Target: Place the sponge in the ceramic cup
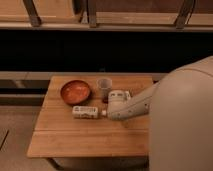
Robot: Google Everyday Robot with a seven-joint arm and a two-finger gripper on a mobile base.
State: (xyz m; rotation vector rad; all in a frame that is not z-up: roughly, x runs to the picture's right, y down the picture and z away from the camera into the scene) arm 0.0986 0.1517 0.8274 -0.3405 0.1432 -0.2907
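The gripper [116,98] sits low over the table [90,140], at the end of the pale arm that reaches in from the right. It is seen from above and its own housing covers what is beneath it, so I cannot tell whether it is wide, narrow or holding anything.

A small dark patch [106,100] shows at its left edge. This could be part of the gripper or a corner of the sponge, and it is too indistinct to say which. No sponge shows plainly anywhere.

The cup [104,87] stands upright just beyond the gripper and a little to its left, very near it. What is inside the cup cannot be made out. Further left is the orange bowl [75,92]. A white pack [85,111] lies on its side, nearer than the gripper and to its left.

The scene fits two stages: the sponge gripped or about to be gripped right beside the cup, or already dropped in with the gripper not yet away. If the sponge is in hand, the move is short but needs care. It calls for a lift above the rim and a small shift over the mouth, without knocking the light cup.
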